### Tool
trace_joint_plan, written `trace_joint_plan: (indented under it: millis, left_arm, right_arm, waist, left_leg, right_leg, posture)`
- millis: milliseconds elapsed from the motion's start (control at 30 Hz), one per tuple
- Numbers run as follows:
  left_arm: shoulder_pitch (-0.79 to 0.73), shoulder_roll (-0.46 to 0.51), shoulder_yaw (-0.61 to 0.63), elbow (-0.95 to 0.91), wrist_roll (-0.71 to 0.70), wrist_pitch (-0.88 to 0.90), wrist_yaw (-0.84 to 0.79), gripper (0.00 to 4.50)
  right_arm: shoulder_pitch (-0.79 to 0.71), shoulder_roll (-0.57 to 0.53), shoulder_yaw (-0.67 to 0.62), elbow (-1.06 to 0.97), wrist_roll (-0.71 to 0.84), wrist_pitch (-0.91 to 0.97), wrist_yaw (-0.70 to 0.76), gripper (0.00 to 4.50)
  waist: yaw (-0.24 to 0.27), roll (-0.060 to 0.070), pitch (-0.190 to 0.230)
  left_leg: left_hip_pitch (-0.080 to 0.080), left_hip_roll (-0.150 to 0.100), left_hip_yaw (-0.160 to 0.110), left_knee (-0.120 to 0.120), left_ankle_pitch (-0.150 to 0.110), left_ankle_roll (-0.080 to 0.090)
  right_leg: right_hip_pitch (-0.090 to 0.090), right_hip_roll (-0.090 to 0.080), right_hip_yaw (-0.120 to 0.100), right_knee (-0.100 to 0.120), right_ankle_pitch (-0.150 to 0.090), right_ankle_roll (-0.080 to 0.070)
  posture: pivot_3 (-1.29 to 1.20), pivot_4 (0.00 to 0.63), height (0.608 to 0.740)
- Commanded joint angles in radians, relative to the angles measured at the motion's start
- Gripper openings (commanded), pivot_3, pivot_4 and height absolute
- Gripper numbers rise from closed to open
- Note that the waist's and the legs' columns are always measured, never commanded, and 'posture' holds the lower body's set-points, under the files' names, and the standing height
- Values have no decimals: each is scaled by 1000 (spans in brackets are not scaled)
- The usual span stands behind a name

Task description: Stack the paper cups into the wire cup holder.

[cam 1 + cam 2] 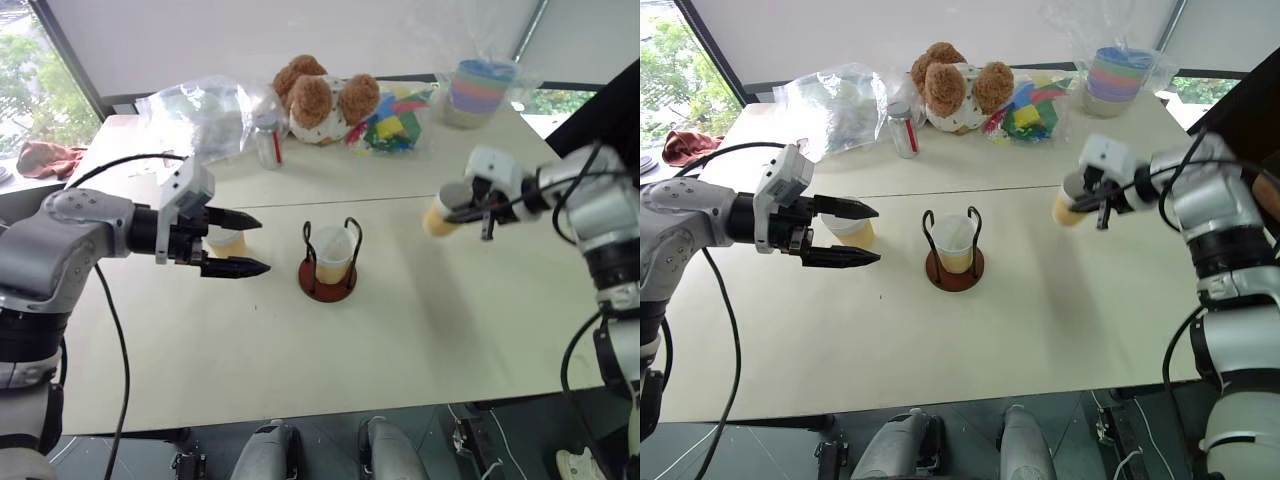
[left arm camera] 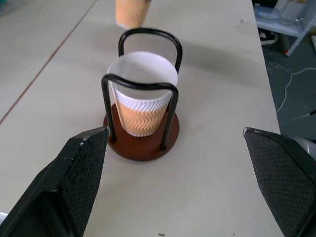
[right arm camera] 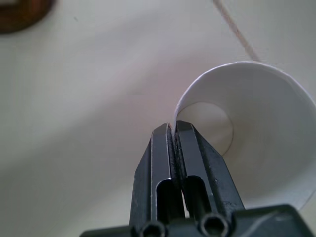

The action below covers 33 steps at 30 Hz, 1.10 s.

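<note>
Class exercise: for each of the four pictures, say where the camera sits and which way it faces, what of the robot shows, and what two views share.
Left eye, right eye: on the head, looking forward and down at the table; both arms show.
Left wrist: along the open left gripper toward the wire cup holder.
Right wrist: along the right gripper, pinching a paper cup by its rim.
Shared: holder with a cup inside.

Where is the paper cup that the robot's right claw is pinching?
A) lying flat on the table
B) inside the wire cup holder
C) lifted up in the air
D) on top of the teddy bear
C: the right claw pinches the rim of the white and yellow-orange paper cup, which hangs tilted above the cream table, off to the side of the black wire cup holder with the dark-red base.
</note>
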Motion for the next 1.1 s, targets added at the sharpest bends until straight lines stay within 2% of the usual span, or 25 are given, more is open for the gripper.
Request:
trace_joint_plan:
  millis: [33, 167, 433, 800, 1100]
  left_arm:
    - [21, 49, 30, 60, 53, -64, -16, 4500]
    - [47, 47, 34, 70, 54, -81, -19, 4500]
    - [94, 29, 59, 3, 24, -63, 21, 4500]
    - [93, 14, 65, -19, 9, -56, 40, 4500]
    - [76, -5, 62, -24, 6, -51, 42, 4500]
  right_arm:
    - [-145, 35, -46, -227, 109, 106, 100, 28]
    - [-168, 107, -21, -398, 175, 229, 125, 28]
    - [-101, 132, 23, -557, 251, 316, 167, 28]
    - [-66, 118, 74, -557, 238, 299, 190, 28]
    - [-89, 134, 134, -468, 159, 218, 191, 28]
  waist:
    - [-3, 0, 0]
    - [8, -3, -2]
    - [35, -3, -2]
    - [25, -3, -2]
    - [26, -3, -2]
  left_leg:
    - [0, 1, 0, -1, 0, -1]
    - [0, 3, -3, -2, 1, -1]
    - [-5, -1, -3, 9, -2, 3]
    - [-4, 0, -3, 9, -2, 3]
    - [-4, 0, -3, 10, -2, 3]
  right_leg:
    - [-1, 1, 0, 1, 0, 0]
    - [0, 3, -2, 1, 0, 0]
    - [2, -1, -2, 1, 0, 0]
    - [2, 0, -2, 2, 0, 0]
    - [2, 0, -2, 2, 0, 0]
  posture:
    - [0, 150, 740]
    - [0, 150, 740]
    - [0, 150, 740]
    - [0, 150, 740]
    - [0, 150, 740]
